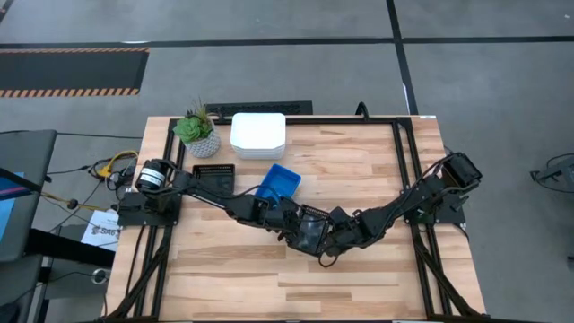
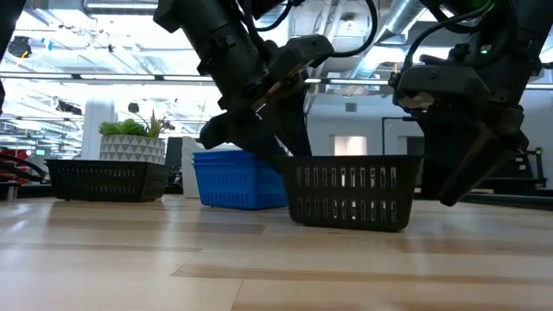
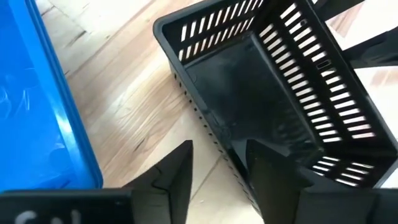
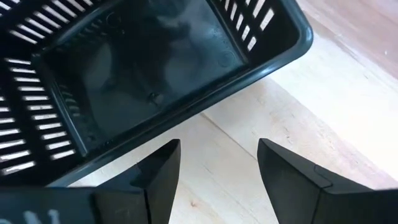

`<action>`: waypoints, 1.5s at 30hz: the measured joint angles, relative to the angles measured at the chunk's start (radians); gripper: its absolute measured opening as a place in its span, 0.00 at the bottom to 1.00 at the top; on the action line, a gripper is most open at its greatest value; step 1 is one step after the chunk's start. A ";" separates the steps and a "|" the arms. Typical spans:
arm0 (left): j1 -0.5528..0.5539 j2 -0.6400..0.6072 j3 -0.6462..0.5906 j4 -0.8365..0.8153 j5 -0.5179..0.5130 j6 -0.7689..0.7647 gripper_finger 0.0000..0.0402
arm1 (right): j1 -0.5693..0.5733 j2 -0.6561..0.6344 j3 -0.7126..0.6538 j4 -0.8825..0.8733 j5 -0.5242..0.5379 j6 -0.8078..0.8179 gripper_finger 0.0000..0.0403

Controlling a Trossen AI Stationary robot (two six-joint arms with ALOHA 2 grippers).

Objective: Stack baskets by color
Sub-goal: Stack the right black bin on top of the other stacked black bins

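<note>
A black basket stood upright on the table near its centre, between both arms. The left gripper straddled one of its long walls, one finger inside and one outside, jaws partly spread; whether they pinched the wall could not be told. The right gripper hung just beside the opposite rim, jaws wide apart and holding nothing. A blue basket sat just behind, a second black one farther left, and white baskets were stacked at the back edge beside a plant.
</note>
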 joint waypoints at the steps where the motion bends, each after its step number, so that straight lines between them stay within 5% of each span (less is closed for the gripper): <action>1: -0.001 0.000 0.000 0.001 0.003 0.000 0.32 | 0.000 0.000 0.000 0.000 0.000 0.000 0.59; 20: -0.004 0.000 0.000 0.001 0.018 0.037 0.01 | 0.000 0.000 0.000 0.000 -0.003 -0.024 0.59; 45: -0.014 -0.071 0.001 -0.021 0.028 0.090 0.00 | 0.111 -0.079 0.000 -0.020 -0.009 0.003 0.59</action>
